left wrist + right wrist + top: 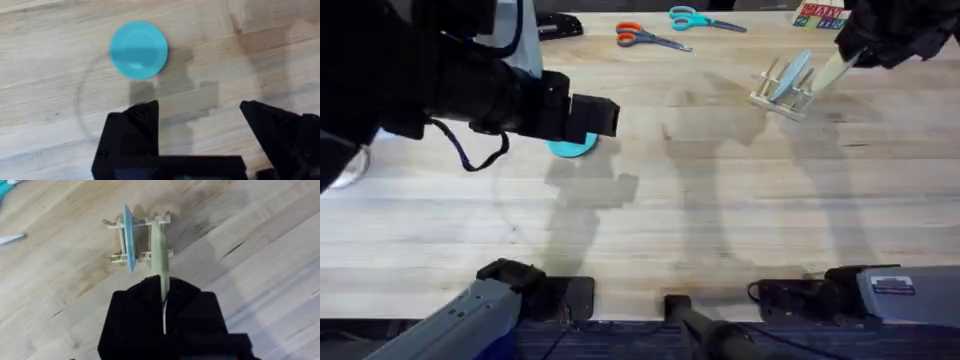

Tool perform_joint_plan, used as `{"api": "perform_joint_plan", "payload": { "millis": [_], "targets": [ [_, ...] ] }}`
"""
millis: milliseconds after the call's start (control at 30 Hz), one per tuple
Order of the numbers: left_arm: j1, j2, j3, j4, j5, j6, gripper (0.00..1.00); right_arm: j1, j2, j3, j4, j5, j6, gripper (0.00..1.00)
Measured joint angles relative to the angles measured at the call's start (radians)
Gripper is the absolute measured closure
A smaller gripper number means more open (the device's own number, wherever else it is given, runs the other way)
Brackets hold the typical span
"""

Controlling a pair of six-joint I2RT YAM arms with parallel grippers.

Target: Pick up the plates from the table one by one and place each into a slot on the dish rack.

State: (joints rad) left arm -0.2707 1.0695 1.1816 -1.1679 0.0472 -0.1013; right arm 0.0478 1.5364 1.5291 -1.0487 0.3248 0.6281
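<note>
A teal-blue plate (572, 146) lies flat on the wood table (720, 200). My left gripper (595, 118) hovers open just beside it. In the left wrist view the plate (138, 49) sits beyond the spread fingers (132, 125), with nothing between them. My right gripper (865, 45) is shut on the cream-yellow plate (830, 72), held on edge over the dish rack (782, 88). In the right wrist view this plate (159, 255) reaches down among the dowels of the rack (116, 256), beside a pale blue-grey plate (128, 237) standing in a slot.
Orange scissors (645, 36) and teal scissors (695, 17) lie along the far edge. A black object (558, 27) sits far left of them, and a colourful box (818, 15) is behind the rack. The arm bases are at the near edge.
</note>
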Motion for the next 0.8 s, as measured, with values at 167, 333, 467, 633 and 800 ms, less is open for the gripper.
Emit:
{"api": "perform_joint_plan", "payload": {
  "millis": [167,333,467,633,800],
  "targets": [
    [0.000,0.000,0.000,0.000,0.000,0.000,0.007,-0.004,0.000,0.000,0.025,0.000,-0.005,0.973],
    [0.000,0.000,0.000,0.000,0.000,0.000,0.008,-0.004,0.007,0.002,0.031,0.000,-0.021,0.973],
    [0.000,0.000,0.000,0.000,0.000,0.000,0.007,-0.005,0.025,0.002,0.035,-0.001,-0.030,0.973],
    [0.000,0.000,0.000,0.000,0.000,0.000,0.007,-0.007,0.042,0.002,0.052,-0.013,-0.038,0.973],
    [0.000,0.000,0.000,0.000,0.000,0.000,0.007,-0.011,0.042,0.004,0.053,-0.016,-0.042,0.973]
  ]
}}
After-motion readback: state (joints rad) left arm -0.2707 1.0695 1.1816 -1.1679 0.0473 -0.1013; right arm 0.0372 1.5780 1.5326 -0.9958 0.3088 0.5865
